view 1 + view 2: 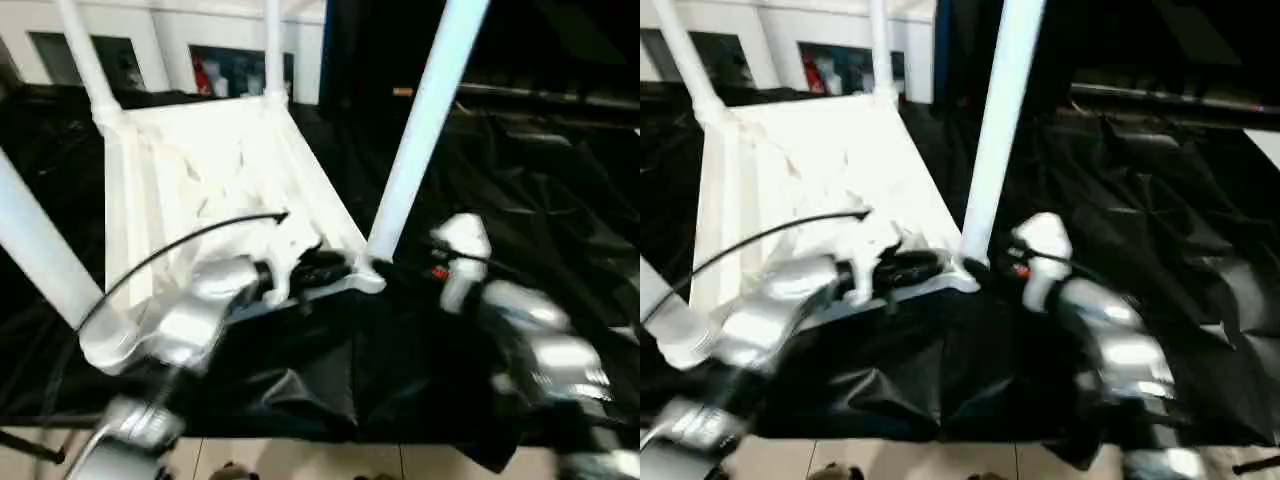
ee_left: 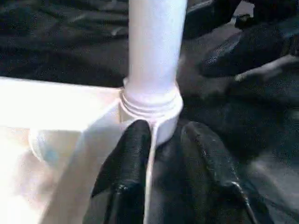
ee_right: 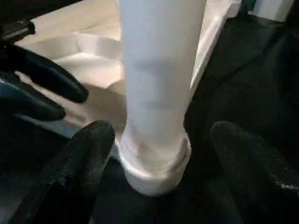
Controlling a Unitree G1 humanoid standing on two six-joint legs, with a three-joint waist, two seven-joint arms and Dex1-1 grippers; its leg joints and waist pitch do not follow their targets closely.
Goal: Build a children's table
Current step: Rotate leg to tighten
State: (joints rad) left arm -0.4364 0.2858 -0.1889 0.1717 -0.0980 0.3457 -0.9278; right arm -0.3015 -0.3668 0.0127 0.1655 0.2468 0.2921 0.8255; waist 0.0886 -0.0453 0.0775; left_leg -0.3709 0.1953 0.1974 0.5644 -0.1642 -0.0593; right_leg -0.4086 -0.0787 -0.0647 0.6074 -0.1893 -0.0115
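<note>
The children's table (image 1: 215, 170) lies upside down on the counter (image 1: 520, 200), which is draped in black sheeting. Its white plastic top shows a ribbed, moulded underside facing up. Four white tube legs stand upright from the round corner sockets: two at the far corners, one at the near left corner (image 1: 40, 250), and one at the near right corner (image 1: 425, 120).

The near right leg seats in its socket (image 2: 152, 105) through a ridged collar at its base. This corner lies between the two claws.

The left claw (image 1: 320, 268) sits at the near edge of the top, just beside the socket. In the left wrist view its black fingers (image 2: 128, 163) stand slightly parted, one on each side of the thin white rim of the top, tips close to the collar. Whether they press on the rim cannot be told.

The right claw (image 3: 156, 158) is released. In the right wrist view its fingers (image 3: 81, 158) stand wide apart, one on each side of the leg base, clear of it.
</note>
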